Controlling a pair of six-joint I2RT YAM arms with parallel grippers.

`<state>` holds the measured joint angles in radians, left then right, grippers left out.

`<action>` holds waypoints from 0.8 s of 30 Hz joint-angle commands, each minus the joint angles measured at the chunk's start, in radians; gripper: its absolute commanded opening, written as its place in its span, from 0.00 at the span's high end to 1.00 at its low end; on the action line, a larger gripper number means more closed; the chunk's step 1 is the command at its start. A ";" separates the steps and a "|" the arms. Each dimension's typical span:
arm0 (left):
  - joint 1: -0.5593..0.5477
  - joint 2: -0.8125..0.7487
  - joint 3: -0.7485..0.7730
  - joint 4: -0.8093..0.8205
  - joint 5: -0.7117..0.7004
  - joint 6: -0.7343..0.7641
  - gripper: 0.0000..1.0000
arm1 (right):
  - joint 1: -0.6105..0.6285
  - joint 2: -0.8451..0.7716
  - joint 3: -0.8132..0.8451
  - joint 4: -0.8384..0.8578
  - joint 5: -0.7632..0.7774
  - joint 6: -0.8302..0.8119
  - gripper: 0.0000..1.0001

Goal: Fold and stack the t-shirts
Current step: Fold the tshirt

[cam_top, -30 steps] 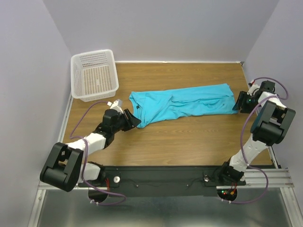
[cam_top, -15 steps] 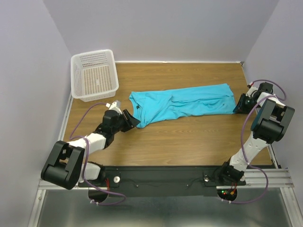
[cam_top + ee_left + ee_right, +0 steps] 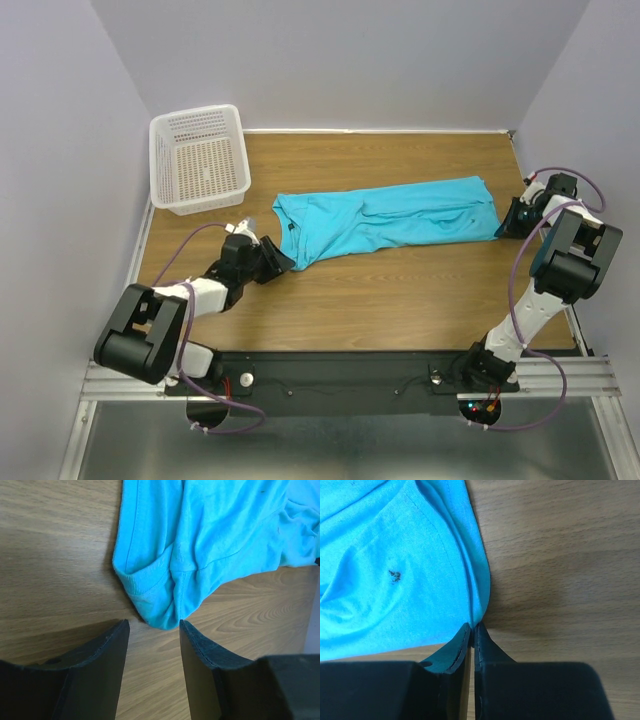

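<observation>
A turquoise t-shirt (image 3: pixel 390 220) lies crumpled lengthwise across the middle of the wooden table (image 3: pixel 400 300). My left gripper (image 3: pixel 282 258) rests low at the shirt's near-left corner and is open. In the left wrist view that bunched, ribbed corner of the t-shirt (image 3: pixel 155 605) sits just ahead of the left gripper (image 3: pixel 152 625), between the two fingertips but not inside them. My right gripper (image 3: pixel 503 225) is at the shirt's right end. In the right wrist view the right gripper (image 3: pixel 472 626) has its jaws pressed together on the hem corner of the t-shirt (image 3: pixel 395 570).
A white plastic mesh basket (image 3: pixel 200 160) stands at the table's back left corner. Grey walls close in on the table at the left, back and right. The right arm's elbow (image 3: pixel 575 255) hangs near the table's right edge.
The right gripper's jaws have closed on the shirt's right corner. The left gripper stays open at the left corner, with its arm shifted a little.
</observation>
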<state>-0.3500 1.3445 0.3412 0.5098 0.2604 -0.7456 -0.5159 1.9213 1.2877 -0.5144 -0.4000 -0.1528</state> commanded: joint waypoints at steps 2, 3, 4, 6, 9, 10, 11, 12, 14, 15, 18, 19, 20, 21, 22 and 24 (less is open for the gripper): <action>0.005 0.036 0.038 0.004 0.037 0.014 0.44 | -0.001 -0.008 0.012 0.039 0.004 -0.004 0.98; 0.006 0.042 0.042 0.003 0.048 0.017 0.44 | -0.001 -0.008 0.013 0.040 0.003 -0.004 0.98; 0.005 0.050 0.045 0.003 0.051 0.015 0.44 | -0.001 -0.005 0.013 0.040 0.001 -0.002 0.98; 0.005 0.068 0.048 -0.001 0.042 0.008 0.44 | -0.001 -0.007 0.013 0.042 -0.003 -0.001 0.98; 0.005 0.097 0.056 -0.002 0.031 0.003 0.48 | -0.001 -0.011 0.010 0.043 -0.007 0.001 0.99; 0.006 0.105 0.058 -0.001 0.028 0.000 0.52 | -0.001 -0.013 0.010 0.045 -0.007 0.001 0.99; 0.006 0.123 0.061 0.002 0.027 0.000 0.55 | -0.001 -0.015 0.009 0.045 -0.005 -0.004 0.99; 0.005 0.131 0.065 0.006 0.022 0.002 0.58 | -0.001 -0.018 0.007 0.045 -0.003 -0.005 0.99; 0.006 0.153 0.073 0.012 0.011 0.008 0.65 | -0.001 -0.022 0.005 0.045 0.000 -0.008 1.00; 0.005 0.160 0.076 0.013 0.004 0.009 0.66 | -0.003 -0.025 0.004 0.045 0.001 -0.011 0.99; 0.006 0.189 0.093 0.018 -0.001 0.018 0.76 | -0.003 -0.036 -0.002 0.045 0.006 -0.017 0.99; 0.006 0.197 0.100 0.021 0.005 0.022 0.81 | -0.003 -0.038 -0.004 0.045 0.009 -0.017 0.99; 0.006 0.208 0.101 0.024 0.007 0.023 0.85 | -0.003 -0.039 -0.005 0.045 0.010 -0.021 0.99; 0.006 0.212 0.104 0.030 0.008 0.028 0.93 | -0.006 -0.042 -0.007 0.045 0.010 -0.024 0.99; 0.006 0.217 0.105 0.030 0.013 0.029 1.00 | -0.007 -0.045 -0.008 0.045 0.013 -0.027 0.99; 0.008 0.208 0.099 0.032 0.011 0.043 1.00 | -0.016 -0.050 -0.010 0.045 0.018 -0.030 0.99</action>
<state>-0.3447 1.5360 0.4393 0.5800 0.3016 -0.7494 -0.5163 1.9213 1.2839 -0.5072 -0.3992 -0.1623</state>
